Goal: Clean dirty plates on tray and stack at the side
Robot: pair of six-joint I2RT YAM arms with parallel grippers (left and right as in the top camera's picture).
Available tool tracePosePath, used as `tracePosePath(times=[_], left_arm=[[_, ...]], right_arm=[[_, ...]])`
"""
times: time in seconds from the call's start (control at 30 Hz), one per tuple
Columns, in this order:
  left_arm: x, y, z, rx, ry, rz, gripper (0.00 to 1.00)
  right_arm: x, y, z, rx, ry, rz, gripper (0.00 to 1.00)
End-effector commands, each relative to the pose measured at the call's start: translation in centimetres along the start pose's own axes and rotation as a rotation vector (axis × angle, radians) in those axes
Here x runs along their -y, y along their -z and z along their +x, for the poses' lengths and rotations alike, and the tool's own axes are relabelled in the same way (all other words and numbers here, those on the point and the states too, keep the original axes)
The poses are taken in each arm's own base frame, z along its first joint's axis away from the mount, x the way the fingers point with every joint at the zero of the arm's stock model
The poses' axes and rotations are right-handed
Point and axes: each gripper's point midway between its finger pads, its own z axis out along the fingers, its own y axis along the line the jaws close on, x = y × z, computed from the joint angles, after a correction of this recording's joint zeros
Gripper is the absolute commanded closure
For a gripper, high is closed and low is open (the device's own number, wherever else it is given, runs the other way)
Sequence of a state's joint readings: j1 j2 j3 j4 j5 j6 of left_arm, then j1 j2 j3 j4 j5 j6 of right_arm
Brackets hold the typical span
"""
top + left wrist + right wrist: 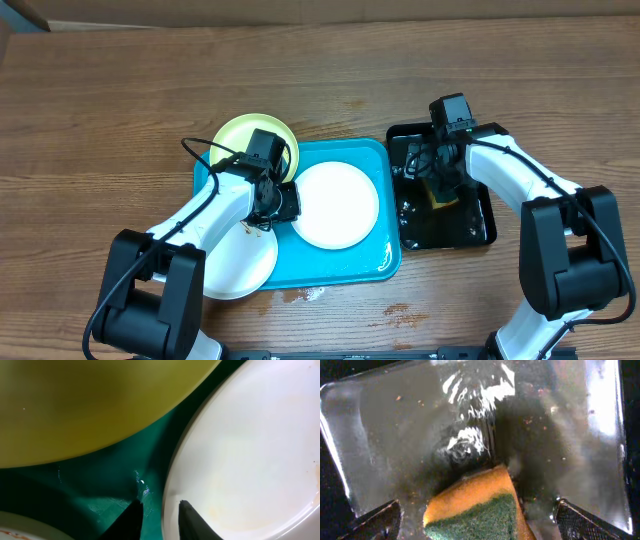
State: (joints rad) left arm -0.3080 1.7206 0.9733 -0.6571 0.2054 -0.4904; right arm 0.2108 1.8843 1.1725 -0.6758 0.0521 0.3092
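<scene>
A white plate [336,204] lies on the turquoise tray [345,272]. Over that plate's left rim hangs my left gripper [281,201], jaws a little apart. In the left wrist view the gripper [161,516] straddles the white plate's rim [172,485]: one finger over the tray [100,485], the other over the plate, neither pressing it. A yellow-green plate [238,136] [90,405] overlaps the tray's far left corner. A second white plate [240,268] lies at the near left. My right gripper [441,178] [481,524] stands wide open around an orange-and-green sponge [472,510] without touching it.
The sponge lies in a wet, glossy black tray [470,230] [395,435] just right of the turquoise one. Brown specks dot the black tray's floor. Small wet patches [405,316] mark the wooden table near the front edge.
</scene>
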Motion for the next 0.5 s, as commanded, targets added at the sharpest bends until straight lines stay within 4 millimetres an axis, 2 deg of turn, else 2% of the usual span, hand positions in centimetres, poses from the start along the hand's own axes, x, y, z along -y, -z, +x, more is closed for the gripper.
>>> tracePosePath(times=[0.0,0.1,0.23,0.47], left_arm=[[0.1,-0.1,-0.3,0.006,-0.022,-0.004,0.76],[0.2,-0.1,-0.4,0.007,-0.024,-0.003,0.79],[0.6,-0.1,-0.2,0.007,-0.053,0.0,0.96],[2.0,2.1,-2.1,0.074,-0.118,-0.03,0.96]], right_arm=[[0.0,0.4,-0.6,0.016,-0.001,0.002,0.0],[0.1,0.4,-0.6,0.016,-0.001,0.002,0.0],[0.0,0.4,-0.6,0.016,-0.001,0.002,0.0],[0.0,0.4,-0.6,0.016,-0.001,0.001,0.0]])
